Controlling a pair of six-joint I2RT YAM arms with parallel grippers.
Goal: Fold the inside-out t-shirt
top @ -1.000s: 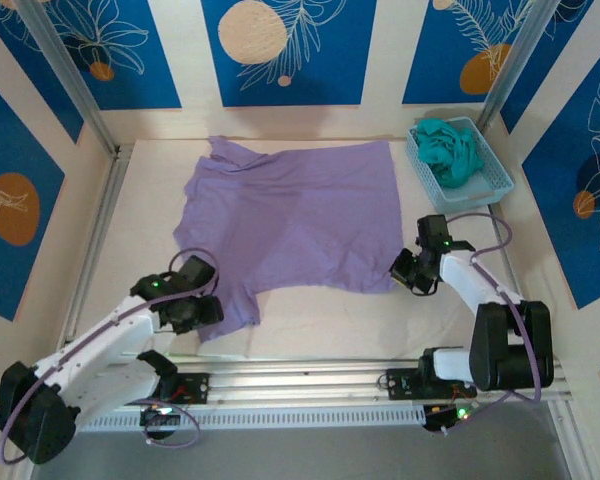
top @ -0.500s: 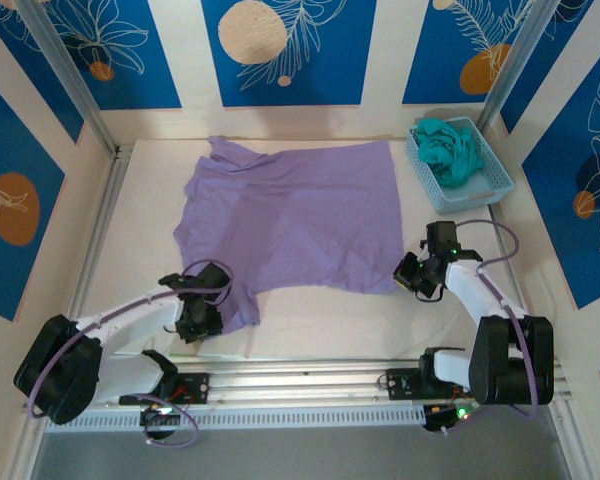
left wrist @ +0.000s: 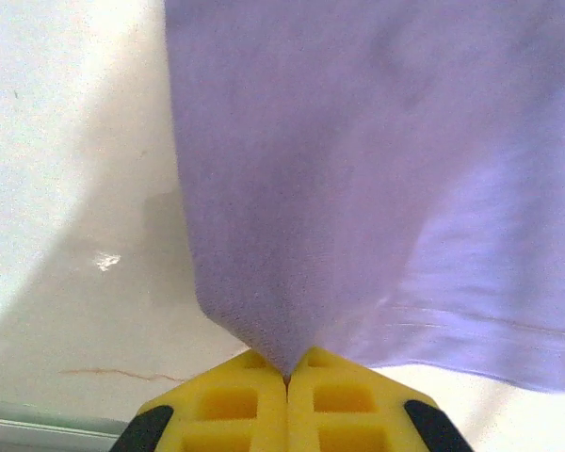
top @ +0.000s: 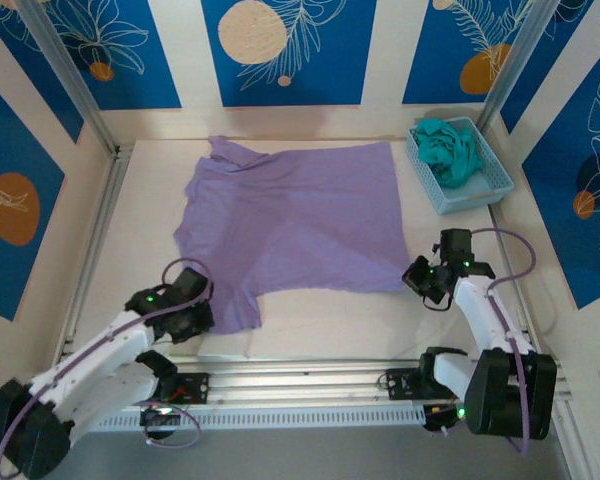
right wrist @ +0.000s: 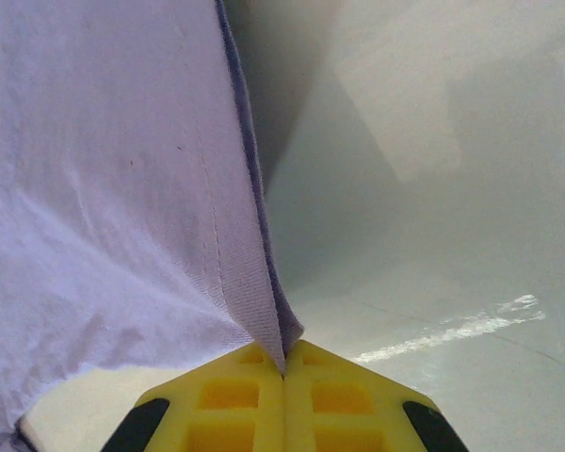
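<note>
The inside-out t-shirt [top: 290, 225], lavender and spread flat, covers the middle of the table. My left gripper [top: 198, 318] is shut on its near left corner; in the left wrist view the purple cloth [left wrist: 358, 169] runs to a point pinched between the yellow fingers [left wrist: 226, 405]. My right gripper [top: 417, 276] is shut on the near right corner, and in the right wrist view the stitched hem [right wrist: 235, 245] rises from the closed yellow fingers [right wrist: 348, 400].
A light blue basket [top: 483, 185] holding a teal-green garment [top: 448, 150] stands at the back right. A metal rail [top: 310, 385] runs along the near edge. Bare pale table [top: 330, 320] lies between the two grippers.
My left gripper has closed on the shirt's near left corner. My right gripper has drawn the near right corner a little to the right, still shut on it.
</note>
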